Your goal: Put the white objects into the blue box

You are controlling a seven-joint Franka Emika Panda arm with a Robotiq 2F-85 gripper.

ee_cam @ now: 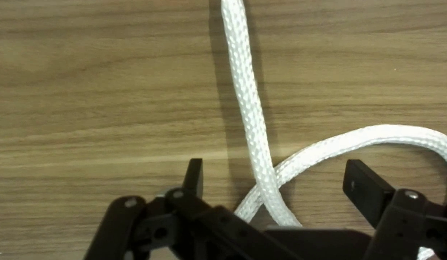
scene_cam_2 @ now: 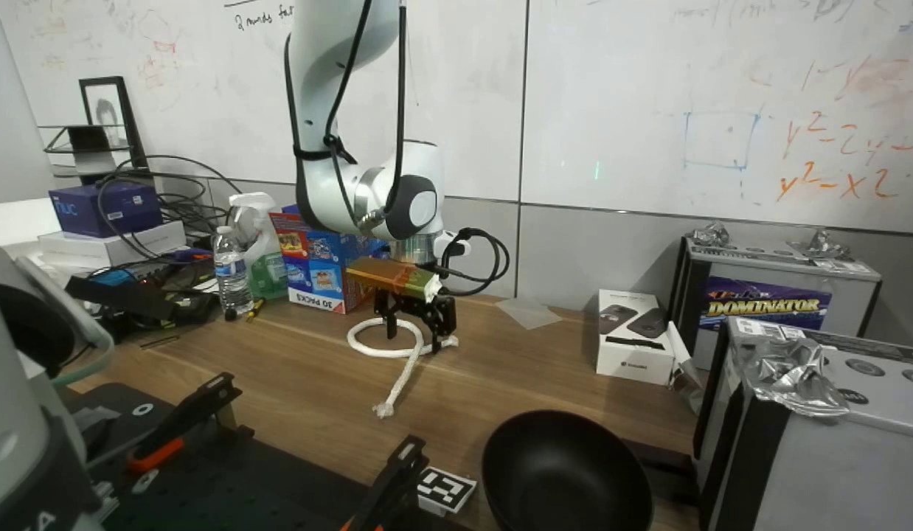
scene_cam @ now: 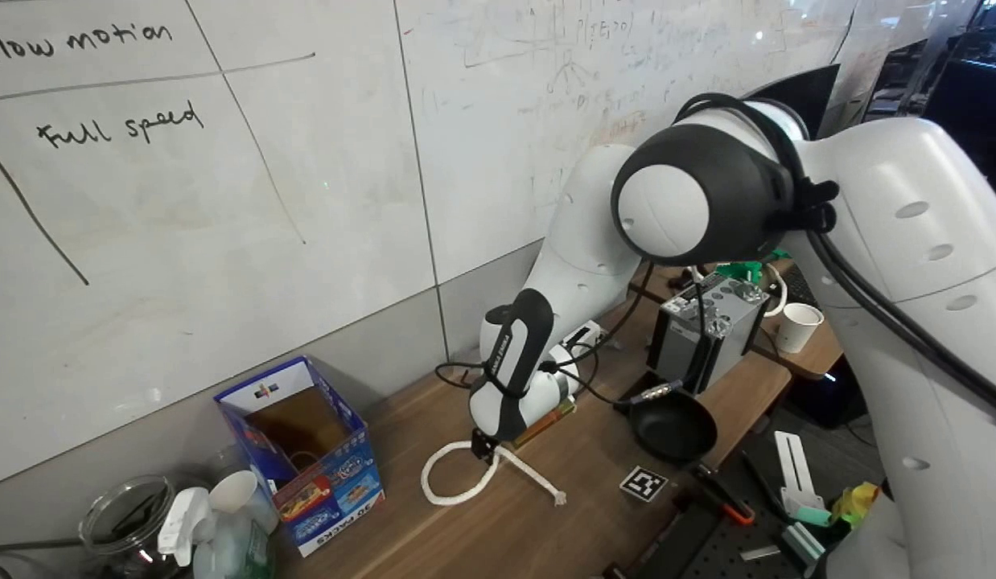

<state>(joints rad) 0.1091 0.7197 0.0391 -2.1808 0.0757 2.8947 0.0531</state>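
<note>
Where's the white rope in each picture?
In an exterior view: white rope, low in the middle.
In an exterior view: white rope, a little below and left of centre.
In the wrist view: white rope, from the top edge down, its loop reaching the right edge.
Shared landmark: the open black gripper.
</note>
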